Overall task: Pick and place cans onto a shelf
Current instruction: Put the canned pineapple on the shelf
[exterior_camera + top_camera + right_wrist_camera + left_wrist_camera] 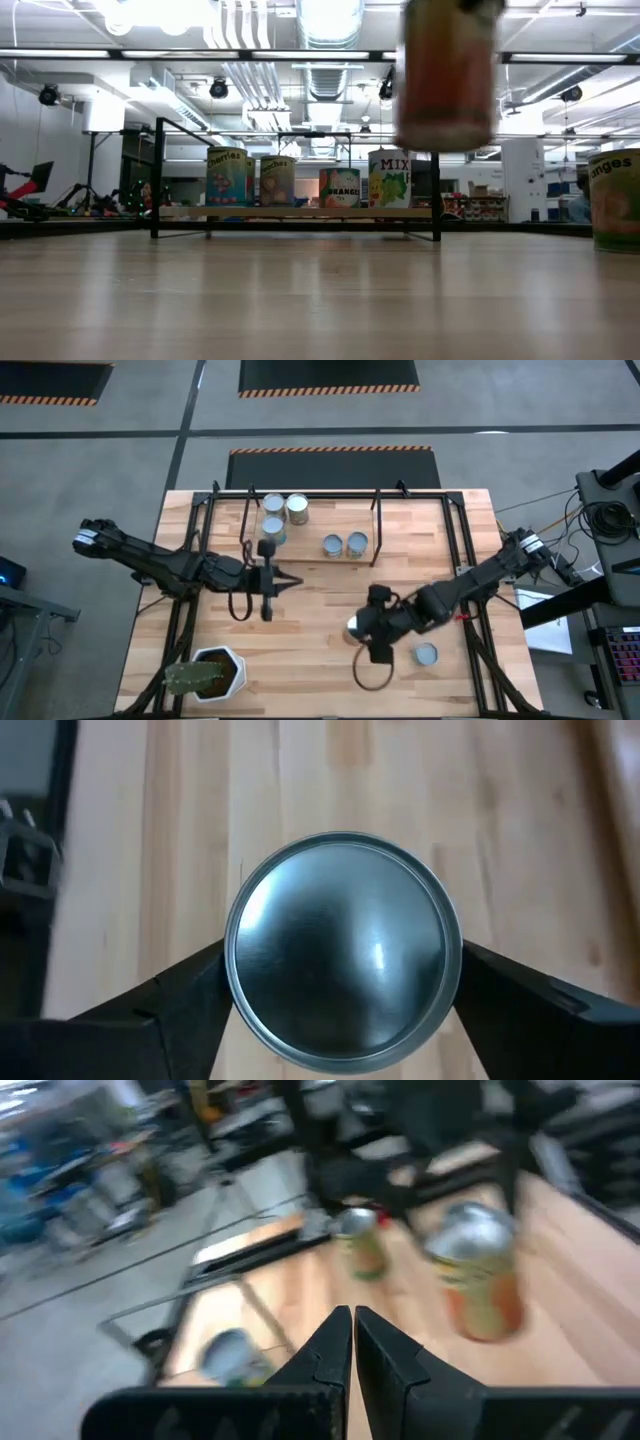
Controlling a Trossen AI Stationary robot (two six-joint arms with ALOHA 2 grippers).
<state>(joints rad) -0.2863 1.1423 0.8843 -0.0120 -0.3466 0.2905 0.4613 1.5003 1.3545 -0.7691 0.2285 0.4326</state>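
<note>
Right gripper [343,982] fingers clamped on a can [343,938], lifted over bare tabletop [310,620] at lower centre. Left gripper [352,1325] pinched shut, empty, beside shelf [310,550].

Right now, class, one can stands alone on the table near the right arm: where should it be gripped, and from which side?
Grip the lone can across its curved side wall, just under the rim, coming straight down from above. It stands upright with its round silver top facing up, and bare table lies all round it, leaving room on opposite sides.
</note>
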